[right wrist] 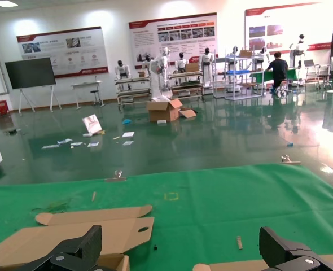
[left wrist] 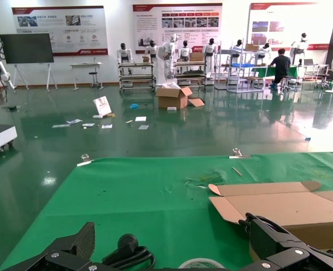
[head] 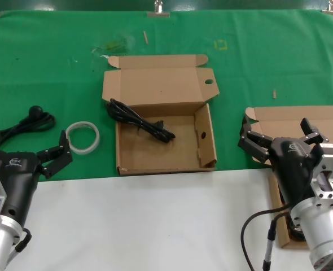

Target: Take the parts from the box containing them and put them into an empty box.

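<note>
1. Lying inside the box with the holed lid tab, in the middle of the table, one black cable is draping from the box's back left corner toward its centre, well apart from both end effectors.
2. Hovering near the table's right edge, the right end effector is spreading its fingers open and empty above the plain-lidded box, whose inside the arm is hiding.
3. Waiting at the table's left edge, the left end effector is standing open, holding nothing.
4. Sitting between it and the middle box is a white tubing ring; a knob-ended black cord is lying farther left.
</note>
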